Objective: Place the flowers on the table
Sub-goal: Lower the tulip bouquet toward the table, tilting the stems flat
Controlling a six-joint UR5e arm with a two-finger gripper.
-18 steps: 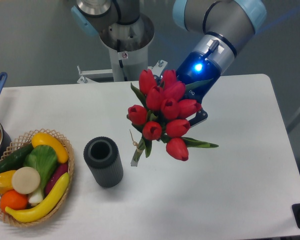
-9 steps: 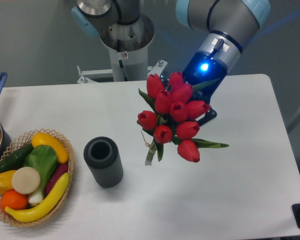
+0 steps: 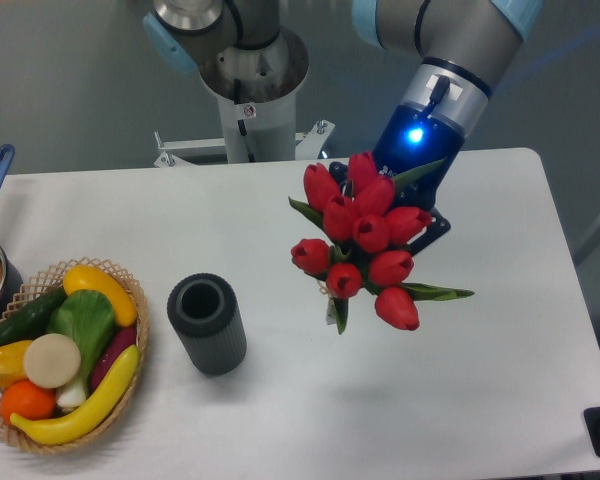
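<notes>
One bunch of flowers (image 3: pixel 365 235) hangs in the air over the table (image 3: pixel 480 380), blooms facing the camera and covering the gripper (image 3: pixel 420 222) behind them, so I can't tell if the fingers are clamped or not. Off to the fingers' left in the picture, the vase (image 3: pixel 207 324) stands with nothing showing inside. Further left, the basket (image 3: pixel 140 335) holds bananas, cucumber, an orange and other veg.

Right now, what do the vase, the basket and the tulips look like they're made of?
The vase looks like dark grey matte rubber or plastic, judging by its ribbed, unreflective wall. The basket seems woven wicker, tan with an open weave at its rim. The flowers look artificial, perhaps fabric or foam: uniformly red, smooth blooms, though real ones can't be excluded.
</notes>
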